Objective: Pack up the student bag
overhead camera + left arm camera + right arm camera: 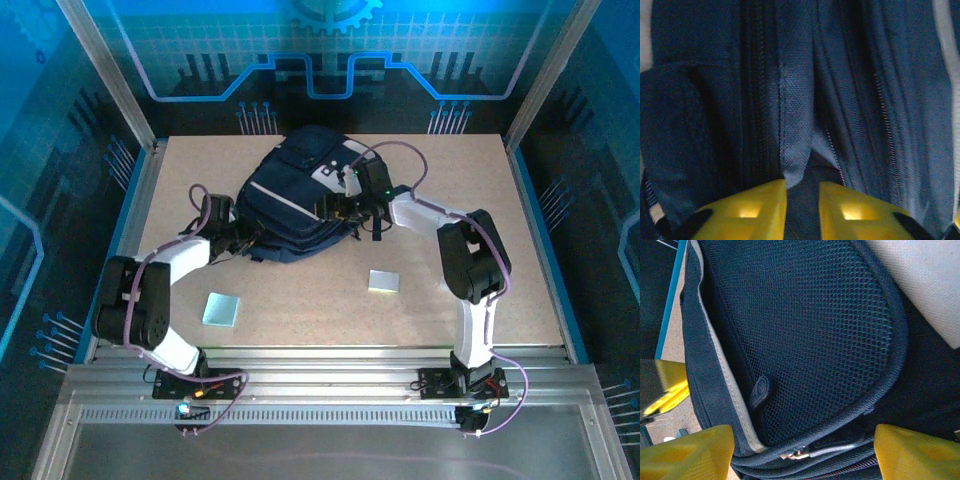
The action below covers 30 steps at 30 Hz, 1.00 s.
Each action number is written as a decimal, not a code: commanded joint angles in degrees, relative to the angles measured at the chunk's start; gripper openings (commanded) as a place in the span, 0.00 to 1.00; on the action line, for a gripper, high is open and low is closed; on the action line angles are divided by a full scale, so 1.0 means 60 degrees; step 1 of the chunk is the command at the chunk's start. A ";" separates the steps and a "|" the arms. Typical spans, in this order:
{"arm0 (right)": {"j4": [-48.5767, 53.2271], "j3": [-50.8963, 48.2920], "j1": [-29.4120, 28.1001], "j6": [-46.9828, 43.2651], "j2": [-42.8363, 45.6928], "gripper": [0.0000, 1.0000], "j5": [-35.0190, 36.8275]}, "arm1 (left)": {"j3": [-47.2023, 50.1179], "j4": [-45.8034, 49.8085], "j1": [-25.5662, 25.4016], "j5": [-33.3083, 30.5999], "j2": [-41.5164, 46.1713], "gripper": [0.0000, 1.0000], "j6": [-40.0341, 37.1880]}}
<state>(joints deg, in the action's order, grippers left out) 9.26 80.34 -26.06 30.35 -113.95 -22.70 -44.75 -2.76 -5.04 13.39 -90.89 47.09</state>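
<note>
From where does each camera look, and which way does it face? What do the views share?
Top external: above and behind the robot, facing down on the table; left arm and right arm reach the student bag.
Left wrist: on the left wrist, facing navy fabric folds; yellow left fingers near together.
Right wrist: on the right wrist, facing the mesh pocket; yellow right fingers wide apart.
Shared: all see the student bag.

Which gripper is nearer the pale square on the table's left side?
Left. The left gripper sits at the student bag's left edge, just beyond the pale square; the right gripper is at the bag's right side, farther off.
</note>
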 commanded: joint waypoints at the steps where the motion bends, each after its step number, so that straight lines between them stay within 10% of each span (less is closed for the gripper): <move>1: -0.0649 -0.0101 -0.0416 0.0477 -0.0219 0.75 -0.0410 | 0.0063 -0.0687 -0.0157 0.0776 -0.0726 0.15 -0.0130; 14: -0.0120 -0.1824 -0.1778 0.1446 0.1650 0.73 -0.0845 | -0.0656 -0.2071 -0.1250 0.1006 -0.2161 0.19 0.0897; 30: 0.2379 -0.0728 -0.0396 0.1136 0.2491 0.54 0.4208 | -0.1736 0.1236 -0.1734 -0.0938 -0.0092 0.52 -0.1642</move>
<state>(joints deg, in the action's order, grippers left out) 21.56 73.73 -29.69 35.86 -97.12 -3.22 -52.07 -1.85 -13.67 12.51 -94.89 43.24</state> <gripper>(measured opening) 0.551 0.517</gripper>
